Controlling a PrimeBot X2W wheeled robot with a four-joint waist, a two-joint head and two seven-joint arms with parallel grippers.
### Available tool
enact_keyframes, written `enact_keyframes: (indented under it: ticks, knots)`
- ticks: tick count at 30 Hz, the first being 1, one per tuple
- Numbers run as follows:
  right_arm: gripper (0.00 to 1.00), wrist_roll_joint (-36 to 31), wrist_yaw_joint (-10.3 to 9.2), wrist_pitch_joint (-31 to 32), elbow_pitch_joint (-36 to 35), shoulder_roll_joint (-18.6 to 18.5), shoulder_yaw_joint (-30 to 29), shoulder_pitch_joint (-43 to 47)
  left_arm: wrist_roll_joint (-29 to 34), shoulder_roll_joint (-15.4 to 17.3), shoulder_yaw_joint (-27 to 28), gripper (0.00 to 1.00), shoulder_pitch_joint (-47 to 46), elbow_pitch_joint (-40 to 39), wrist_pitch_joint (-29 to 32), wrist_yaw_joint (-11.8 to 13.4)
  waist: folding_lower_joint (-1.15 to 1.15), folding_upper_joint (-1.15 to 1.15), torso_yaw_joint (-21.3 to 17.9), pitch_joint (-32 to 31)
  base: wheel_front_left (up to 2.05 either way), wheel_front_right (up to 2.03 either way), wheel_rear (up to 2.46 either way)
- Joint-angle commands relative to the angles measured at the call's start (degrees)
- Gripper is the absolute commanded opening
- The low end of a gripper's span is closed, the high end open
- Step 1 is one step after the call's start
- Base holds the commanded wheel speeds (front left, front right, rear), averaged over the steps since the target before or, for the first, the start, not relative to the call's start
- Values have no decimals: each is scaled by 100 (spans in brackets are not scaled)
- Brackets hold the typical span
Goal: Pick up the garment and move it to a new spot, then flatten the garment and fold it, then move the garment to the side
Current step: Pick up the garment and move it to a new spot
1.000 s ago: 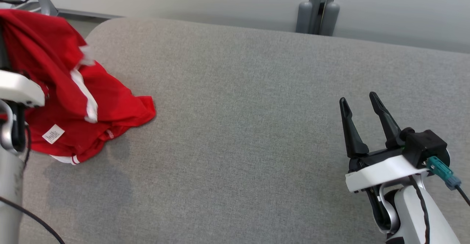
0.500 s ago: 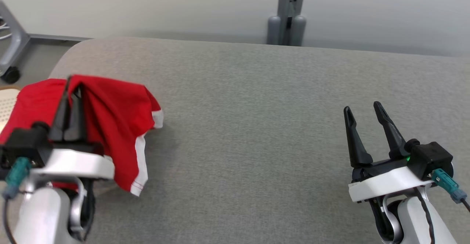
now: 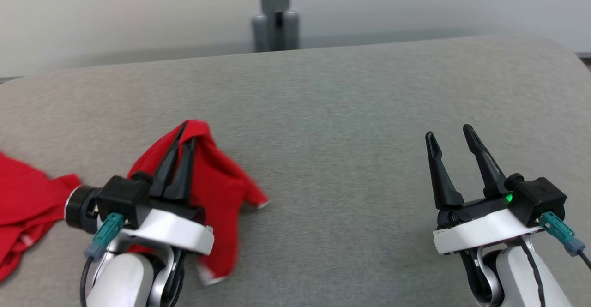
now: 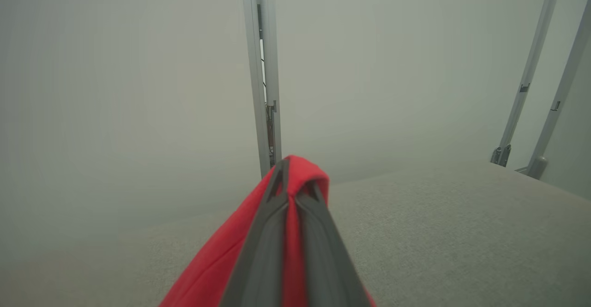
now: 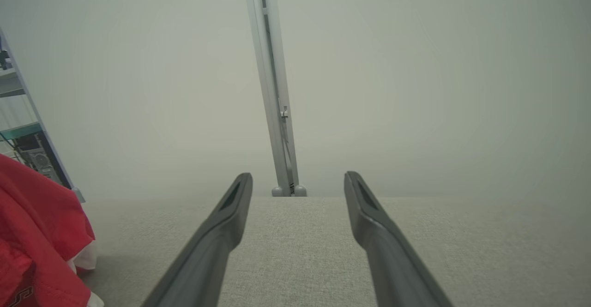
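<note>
Red cloth with white trim, the garment (image 3: 221, 182), hung draped over the left tool (image 3: 188, 132), whose two dark fingers were pressed together on a fold at the peak of the cloth. From that peak the fabric fell toward the robot and out to its right, so its long axis ran roughly from the pinch down and rightward over the grey fabric-covered desk (image 3: 346, 113). The right tool (image 3: 449, 131) hovered well apart on the far right, fingers spread and holding nothing. The garment lay wholly to its left, showing as a red edge at the left of the right wrist view. The left arm was plainly the nearer one. Any second grasp for flattening would, I judge, call for the right arm to reach leftward across the open desk.

Which part of the garment was pinched could not be told. The lower hem was blurred, and whether it touched the desk was unclear. A further red patch at the left edge of the head view was cut off, and it was a separate cloth, not joined to the draped part.
</note>
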Motion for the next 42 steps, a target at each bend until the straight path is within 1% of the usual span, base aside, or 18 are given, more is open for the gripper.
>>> enact_keyframes:
  ticks: [1,7,12,15,18,23,24,25,29,32,33,36,42]
  knots:
    - [100,16,12,-16,-11,-41,6,-21,43,0,-40,0,-186,26,6,-50,0,0,-406,117,0,0,0]
    - [100,53,12,-17,-110,-40,11,10,134,-164,-395,0,-670,252,52,-243,0,0,-1003,374,0,0,0]
    - [100,139,12,-17,-199,-39,-1,-24,49,-385,-640,0,-1079,682,85,-439,0,0,-1339,640,0,0,0]
    - [100,202,12,-18,-223,-40,-32,-56,36,-517,-761,0,-1357,1120,59,-522,0,0,-1463,795,0,0,0]
    - [100,265,12,-18,-251,-40,12,-108,-9,-615,-840,0,-1573,1726,-13,-569,0,0,-1557,897,0,0,0]
    - [100,293,12,-18,-240,-41,-2,-112,-126,-753,-958,0,-1917,2596,-257,-690,0,0,-1555,958,0,0,0]
    - [100,287,12,-18,-225,-41,-18,-106,-132,-771,-989,42,-1970,2714,-323,-699,0,0,-1528,957,0,0,0]
    - [100,272,11,-18,-203,-40,-35,-104,-164,-791,-1025,100,-2024,2804,-394,-725,0,0,-1493,946,0,0,0]
    - [100,194,11,-18,-153,-41,-149,-124,-316,-833,-1184,100,-2118,2934,-575,-820,0,0,-1307,860,0,0,0]
    - [100,143,11,-18,-141,-41,-184,-137,-393,-855,-1200,100,-2085,2848,-684,-758,0,0,-1150,752,0,0,0]
    - [100,143,11,-18,-141,-41,-184,-137,-393,-855,-1200,100,-2085,2848,-684,-758,0,0,-1150,752,0,0,0]
    - [100,88,12,-18,-119,-41,-230,-67,-422,-769,-1029,100,-1894,2613,-788,-582,0,0,-898,599,0,0,0]
    - [100,7,12,-18,-42,-42,-228,16,-513,-407,-525,100,-1539,2249,-876,-232,0,0,-536,378,0,0,0]
